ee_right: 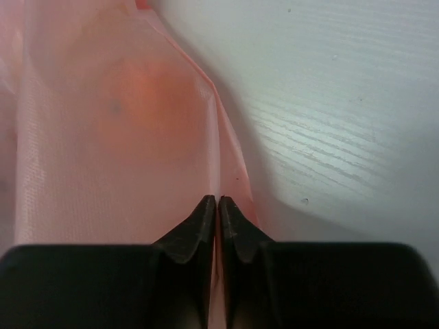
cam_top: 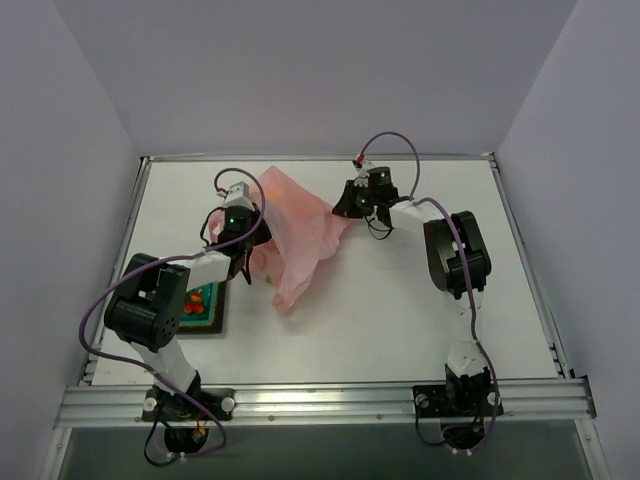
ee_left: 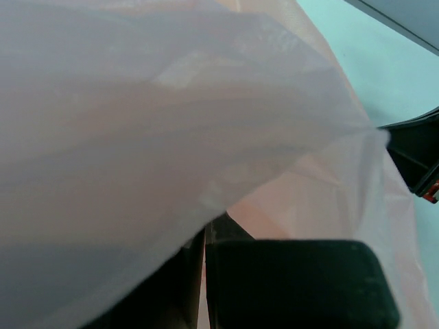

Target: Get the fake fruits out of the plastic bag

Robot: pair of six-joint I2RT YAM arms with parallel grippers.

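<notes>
The pink plastic bag point(cam_top: 298, 235) hangs stretched between my two grippers above the table. My left gripper point(cam_top: 256, 236) is shut on the bag's left side; in the left wrist view the bag point(ee_left: 171, 123) drapes over the closed fingers point(ee_left: 206, 236). My right gripper point(cam_top: 341, 207) is shut on the bag's right edge, its tips point(ee_right: 217, 200) pinching the film point(ee_right: 82, 171). A round orange glow point(ee_right: 147, 96) shows through the film, an orange fruit inside the bag. Small red fruits point(cam_top: 197, 298) lie in the tray.
A dark square tray with a teal inside point(cam_top: 205, 329) sits at the front left, partly under my left arm. The right gripper's black tip point(ee_left: 418, 154) shows in the left wrist view. White walls close the table's back and sides.
</notes>
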